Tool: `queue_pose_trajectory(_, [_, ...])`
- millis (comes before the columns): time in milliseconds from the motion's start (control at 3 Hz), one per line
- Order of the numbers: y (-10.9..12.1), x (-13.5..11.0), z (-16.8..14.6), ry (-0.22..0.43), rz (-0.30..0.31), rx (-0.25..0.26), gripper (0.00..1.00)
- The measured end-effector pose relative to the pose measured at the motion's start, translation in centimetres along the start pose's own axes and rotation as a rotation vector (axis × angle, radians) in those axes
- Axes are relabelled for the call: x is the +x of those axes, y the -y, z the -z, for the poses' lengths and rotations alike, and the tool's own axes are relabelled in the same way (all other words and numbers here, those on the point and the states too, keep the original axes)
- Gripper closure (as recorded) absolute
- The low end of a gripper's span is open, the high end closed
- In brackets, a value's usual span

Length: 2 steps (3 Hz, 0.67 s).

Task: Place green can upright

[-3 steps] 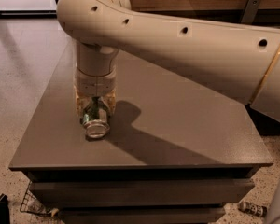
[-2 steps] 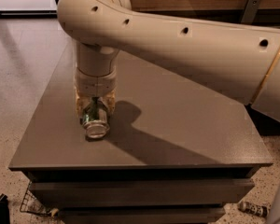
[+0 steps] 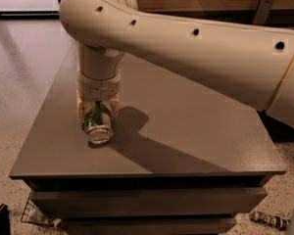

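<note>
Directly below the wrist, the gripper (image 3: 98,112) points straight down and is clamped on the green can (image 3: 98,127), one pale finger on each side of its body. Compared with a second ago, only the fingers have shifted, closing on the can: same wrist height, same can pose, same shadow trailing off to the gripper's right. My reading is a fresh grip before the lift, with the righting not done. The can sits tilted in the grasp, its silver end turned toward the camera and low, apparently at or just above the table (image 3: 186,131); whether it touches is not clear. It needs to come to vertical before the jaws let go, otherwise a round can is likely to roll. Materials: the can is a thin metal cylinder, dark green and glossy, with a bright rimmed end. The tabletop is flat, matte grey-brown, smooth, with square edges. The arm (image 3: 196,43) reaching across behind the gripper is a cream hard shell, rounded, dotted with small dark holes.
</note>
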<state>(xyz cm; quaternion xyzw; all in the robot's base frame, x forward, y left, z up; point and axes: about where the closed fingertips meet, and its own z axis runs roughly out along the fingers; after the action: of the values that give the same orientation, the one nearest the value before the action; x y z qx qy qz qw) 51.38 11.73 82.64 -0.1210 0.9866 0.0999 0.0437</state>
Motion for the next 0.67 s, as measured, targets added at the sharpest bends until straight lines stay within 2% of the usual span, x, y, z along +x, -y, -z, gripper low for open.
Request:
queue_pose_trajectory(333, [0.8, -2.3, 2.4, 0.148, 0.070, -0.066, 1.00])
queue_pose_trajectory(667, [2.0, -4.3, 5.4, 0.329, 0.140, -0.122, 1.00])
